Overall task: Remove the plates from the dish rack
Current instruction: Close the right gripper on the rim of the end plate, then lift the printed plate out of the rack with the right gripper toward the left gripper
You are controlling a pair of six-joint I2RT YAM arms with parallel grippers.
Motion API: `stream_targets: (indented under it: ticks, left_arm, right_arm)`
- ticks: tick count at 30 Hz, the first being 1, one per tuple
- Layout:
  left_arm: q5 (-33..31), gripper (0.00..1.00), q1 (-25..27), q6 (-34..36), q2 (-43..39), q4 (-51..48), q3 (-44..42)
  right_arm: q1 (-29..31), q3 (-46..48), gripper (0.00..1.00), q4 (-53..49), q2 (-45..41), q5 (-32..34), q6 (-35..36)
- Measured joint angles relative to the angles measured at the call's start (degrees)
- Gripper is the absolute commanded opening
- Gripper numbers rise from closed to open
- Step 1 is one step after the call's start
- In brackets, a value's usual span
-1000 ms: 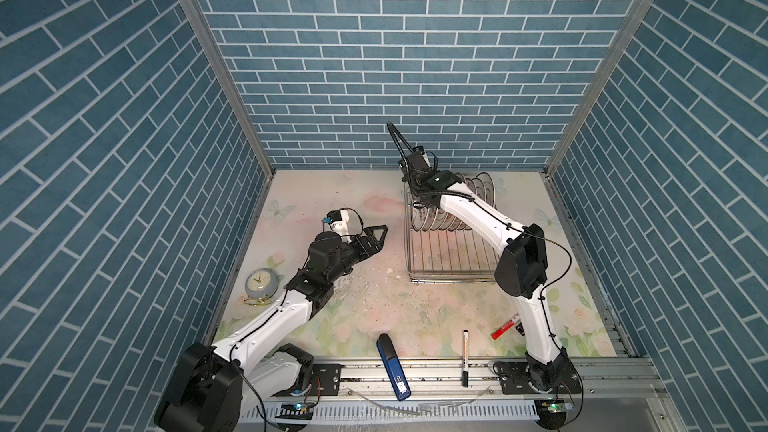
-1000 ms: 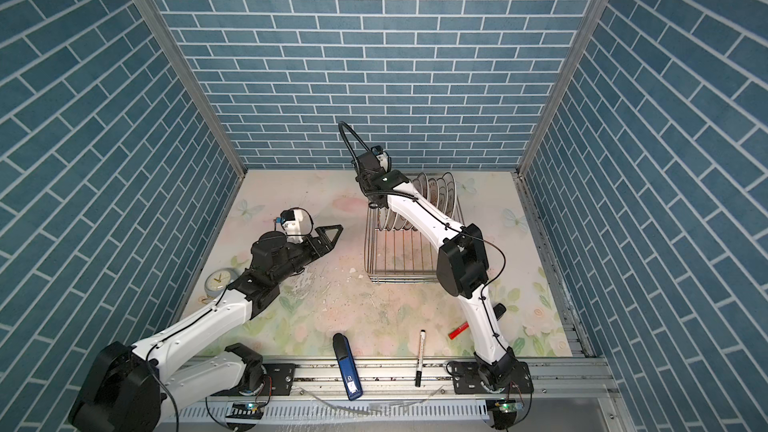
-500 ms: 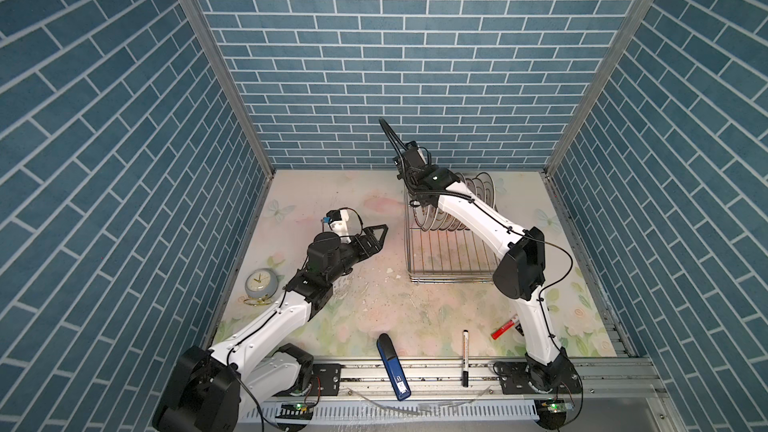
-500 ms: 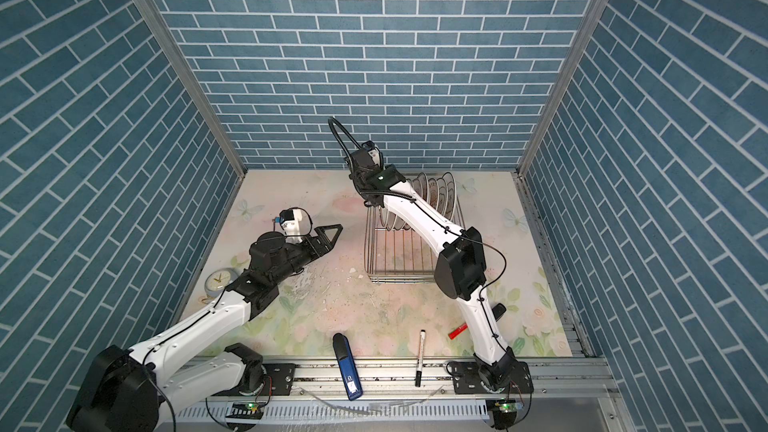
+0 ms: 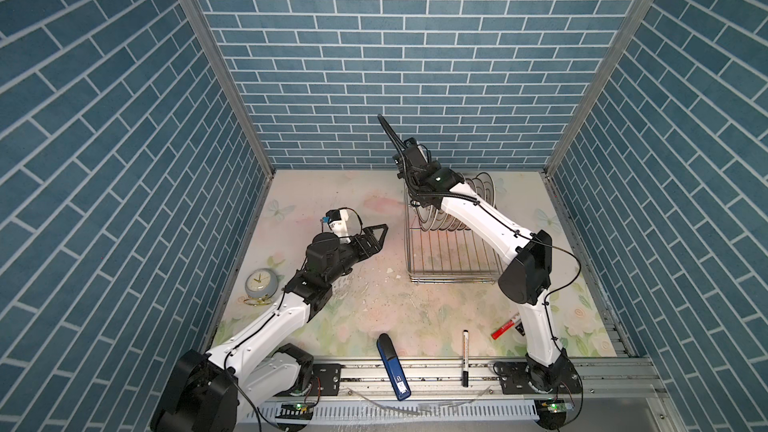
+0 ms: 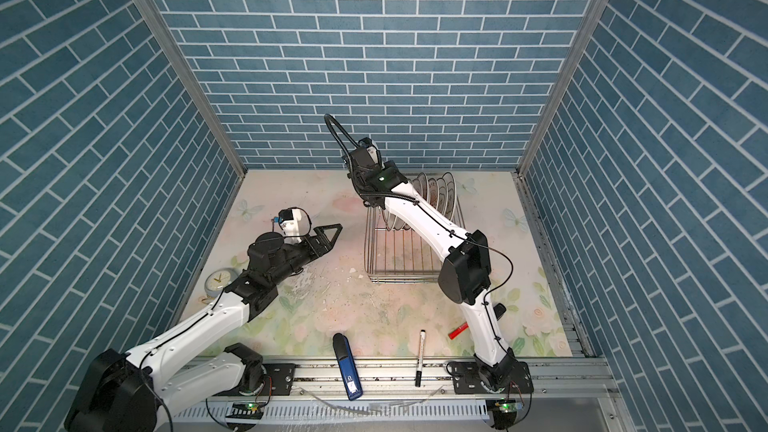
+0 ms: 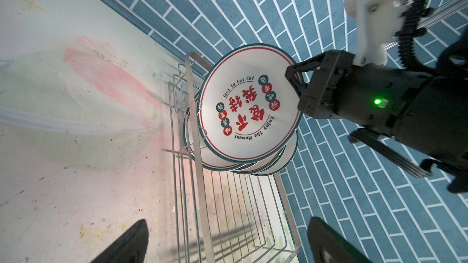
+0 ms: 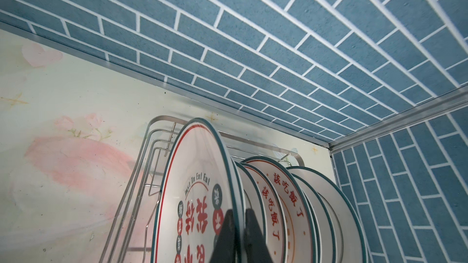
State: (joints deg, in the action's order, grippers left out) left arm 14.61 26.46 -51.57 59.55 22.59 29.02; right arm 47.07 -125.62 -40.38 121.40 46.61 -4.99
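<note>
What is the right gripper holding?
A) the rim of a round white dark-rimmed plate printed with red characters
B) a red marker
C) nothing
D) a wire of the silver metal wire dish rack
A: in the right wrist view the right gripper pinches that plate by its rim.

pretty clearly a robot lab test booth, blue brick-print wall panels on three sides, bare aluminium corner strips, flowery printed tabletop, left arm and right arm bolted to a metal rail, slotted cable duct along the front
</note>
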Motion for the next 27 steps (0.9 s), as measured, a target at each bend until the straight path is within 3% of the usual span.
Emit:
stream_targets:
  ticks: [5, 17, 22, 27]
  left_arm:
    - [0.1, 1.00, 0.1, 0.3, -0.4, 0.0, 0.0]
    - [1.7, 1.00, 0.1, 1.0, -3.1, 0.7, 0.0]
    - [2.4, 1.00, 0.1, 1.0, -4.3, 1.6, -0.1]
    - [2.7, 1.00, 0.2, 1.0, -4.7, 1.7, -0.1]
  right_arm:
    - [1.1, 2.4, 0.00, 3.3, -3.6, 0.3, 0.6]
    - [2.0, 24.9, 0.00, 15.4, -23.9, -3.7, 1.0]
    - [0.3, 34.2, 0.00, 19.4, -33.9, -11.0, -0.3]
    - [-5.7, 42.4, 0.00, 23.1, -41.4, -24.0, -5.5]
